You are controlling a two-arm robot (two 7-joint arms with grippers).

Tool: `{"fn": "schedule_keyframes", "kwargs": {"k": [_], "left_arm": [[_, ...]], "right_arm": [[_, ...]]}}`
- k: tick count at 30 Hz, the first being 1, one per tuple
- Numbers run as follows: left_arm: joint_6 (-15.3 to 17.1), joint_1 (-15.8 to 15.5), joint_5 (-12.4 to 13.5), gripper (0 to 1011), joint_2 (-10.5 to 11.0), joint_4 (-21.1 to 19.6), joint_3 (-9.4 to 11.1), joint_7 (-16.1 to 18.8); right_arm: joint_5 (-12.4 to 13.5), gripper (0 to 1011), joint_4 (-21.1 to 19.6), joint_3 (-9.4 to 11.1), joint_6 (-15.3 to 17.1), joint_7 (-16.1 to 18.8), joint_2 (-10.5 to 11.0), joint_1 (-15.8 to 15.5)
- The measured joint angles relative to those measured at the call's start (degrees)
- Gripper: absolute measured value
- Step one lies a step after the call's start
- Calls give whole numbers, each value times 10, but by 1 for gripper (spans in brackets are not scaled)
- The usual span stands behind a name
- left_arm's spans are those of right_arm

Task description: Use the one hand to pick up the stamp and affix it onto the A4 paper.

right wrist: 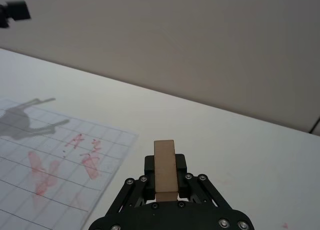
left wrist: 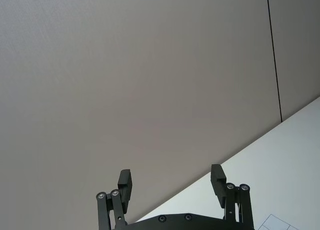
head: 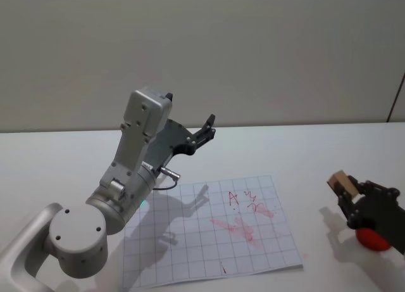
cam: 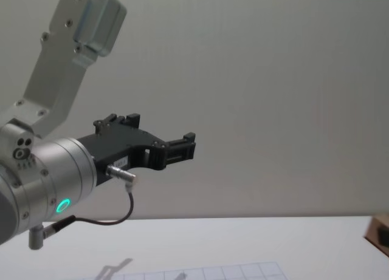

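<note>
Right gripper (head: 353, 192): low at the robot's right, over the white table (head: 316, 152), off the right edge of the A4 paper (head: 190, 241).
- Its fingers pinch the stamp (head: 340, 180), a pale wooden block.
- In the right wrist view the block (right wrist: 165, 165) stands between the two black fingers (right wrist: 150, 165), its flat end face sticking out past them. The right gripper (right wrist: 165, 176) is clamped on both its sides.
- The stamp is beside the sheet and apart from it, not touching paper or table (its shadow lies on the table to the left of it).
- A red rounded thing (head: 373, 238) shows just under the gripper body. Cannot tell what it is.

A4 paper: flat on the table in front of the robot, with a grey grid of squares.
- Red marks (head: 243, 216) are smeared over its right half (also seen in the right wrist view (right wrist: 50, 167)).
- The sheet's far edge shows low in the chest view (cam: 200, 273).

Left gripper (head: 204, 132): raised high above the far left part of the sheet, pointing toward the beige wall (head: 253, 51).
- Fingers spread wide with nothing between them, as the left wrist view shows (left wrist: 170, 176).
- From the chest it hangs well above the table (cam: 182, 147).
</note>
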Motion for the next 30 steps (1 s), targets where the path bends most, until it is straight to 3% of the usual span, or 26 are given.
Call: {"fn": "schedule_keyframes", "kwargs": {"k": [15,22,30], "left_arm": [[0,0,0,1001,0,0,0,0],[0,0,0,1001,0,0,0,0],[0,0,0,1001,0,0,0,0]], "right_arm": [[6,219,5,-28,-7,90,-29,26],[-5,219,28,-45,17,130,-45,39],[-25,219,53,-61,52,145,-56,47]]}}
